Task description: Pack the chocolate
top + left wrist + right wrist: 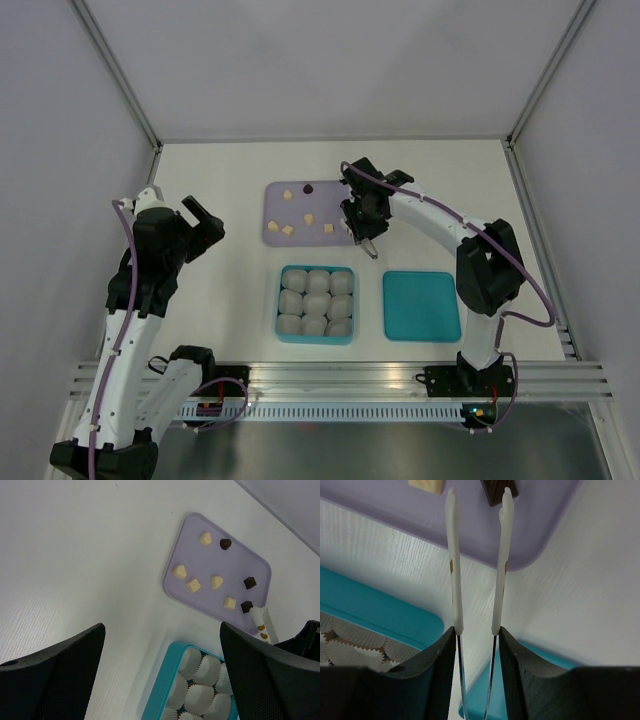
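Toward the far edge of the desk, the chocolate (216, 582) lies scattered on a lavender tray (200, 560): five cream pieces and three dark ones, all apart. The right gripper (476, 632) is clamped on white tweezers (452, 565). Their tips are slightly parted and empty over the tray's near right corner, with one tip at a dark piece. Nearer the front edge sit a teal box (161, 680) of paper cups and a teal lid (422, 305). The left gripper (162, 630) hangs toward the left edge, spread wide, holding nothing.
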{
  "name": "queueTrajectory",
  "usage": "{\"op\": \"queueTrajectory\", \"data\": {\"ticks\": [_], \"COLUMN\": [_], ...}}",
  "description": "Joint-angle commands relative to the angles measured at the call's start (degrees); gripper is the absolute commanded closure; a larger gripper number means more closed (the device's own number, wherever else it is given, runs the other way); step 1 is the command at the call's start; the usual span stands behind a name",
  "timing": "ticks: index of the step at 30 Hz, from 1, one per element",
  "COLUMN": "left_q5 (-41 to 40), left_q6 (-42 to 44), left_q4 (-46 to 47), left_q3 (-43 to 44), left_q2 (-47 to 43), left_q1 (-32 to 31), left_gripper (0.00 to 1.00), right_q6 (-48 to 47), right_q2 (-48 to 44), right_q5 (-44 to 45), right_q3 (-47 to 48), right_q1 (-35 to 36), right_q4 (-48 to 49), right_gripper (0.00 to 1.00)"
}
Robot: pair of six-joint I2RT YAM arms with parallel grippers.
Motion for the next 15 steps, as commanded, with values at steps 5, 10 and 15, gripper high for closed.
{"op": "queueTrajectory", "data": {"ticks": [5,10,15], "left_q5": [1.1,1.5,1.5], "left_q6": [-1.3,-1.3,-1.2], "left_q4": [1.7,1.7,1.6], "left_q3": [-0.3,-0.2,-0.3], "left_q2": [0.3,0.7,0.6], "left_q1": [0.0,0.0,0.0], "left_gripper": [0.00,0.01,0.00], "right_q6": [-1.8,-3.0,-4.9], "right_q2": [3.5,4.9,5.3], "right_q5": [7.2,7.0,5.3], "right_q3": [6.1,6.9,6.9], "right_q1": [0.2,0.3,0.2], "right_q4": [-3.9,-3.9,-3.3], "right_gripper": [0.57,0.56,0.55]}}
